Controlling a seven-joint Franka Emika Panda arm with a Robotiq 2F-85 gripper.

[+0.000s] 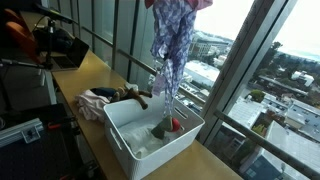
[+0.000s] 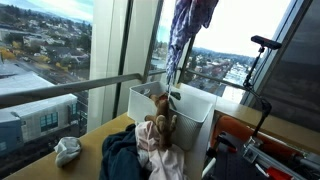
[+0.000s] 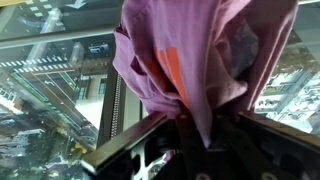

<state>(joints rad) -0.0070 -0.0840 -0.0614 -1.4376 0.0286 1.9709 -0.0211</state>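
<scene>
Grips a purple-and-blue patterned fabric garment (image 3: pixel 200 60) in the end effector (image 3: pixel 188 128), closed on a bunched fold of the cloth in the wrist view. Dangles below that grip, high over the open top of the white rectangular plastic bin (image 1: pixel 125 150).

Runs vertically along its long axis: upper end gathered at the end effector, body widening just beneath it, then narrowing to a thin tail that points straight down toward the inside of the bin. Reaches about the level of the bin's rim in an exterior view (image 2: pixel 195 112); cannot tell whether the tail touches anything inside.

Cuts off the end effector at the top edge in both exterior views, above the bin, so only the garment (image 1: pixel 172 40) shows there. Shows the fingers plainly at the bottom of the wrist view, with the fabric pinched between their tips.

Shows inside the bin a small red thing (image 1: pixel 176 125) and a dark one just beside it, both too small to name. Leaves a loose heap of mixed clothes (image 2: pixel 150 148) on the wooden worktop (image 1: pixel 90 68) just beside the bin, and a crumpled white cloth (image 2: pixel 67 150) further from the bin, beyond that heap.
</scene>
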